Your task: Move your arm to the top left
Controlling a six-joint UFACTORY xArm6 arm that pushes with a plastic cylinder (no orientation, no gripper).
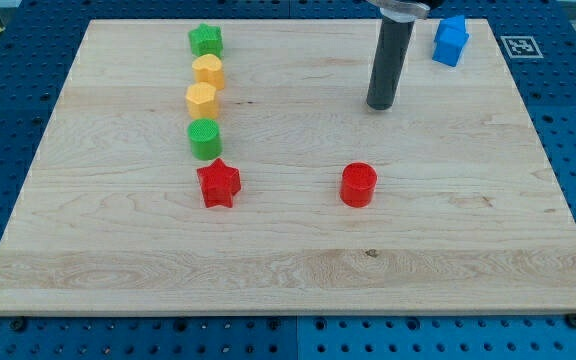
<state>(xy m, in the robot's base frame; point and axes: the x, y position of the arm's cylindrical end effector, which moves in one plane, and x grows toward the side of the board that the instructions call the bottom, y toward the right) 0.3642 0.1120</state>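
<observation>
My tip point(380, 106) rests on the wooden board point(288, 270) right of centre in the upper half. The dark rod rises from it to the view's top. A column of blocks stands far to its left: a green star point(206, 40), a yellow hexagon point(209, 71), a second yellow hexagon point(201, 99), a green cylinder point(205, 139) and a red star point(218, 184). A red cylinder point(358, 185) sits below the tip, apart from it. A blue block point(450, 40) stands to the tip's upper right.
A blue perforated table point(8, 120) surrounds the board. A black-and-white marker tag point(521, 46) lies off the board's top right corner.
</observation>
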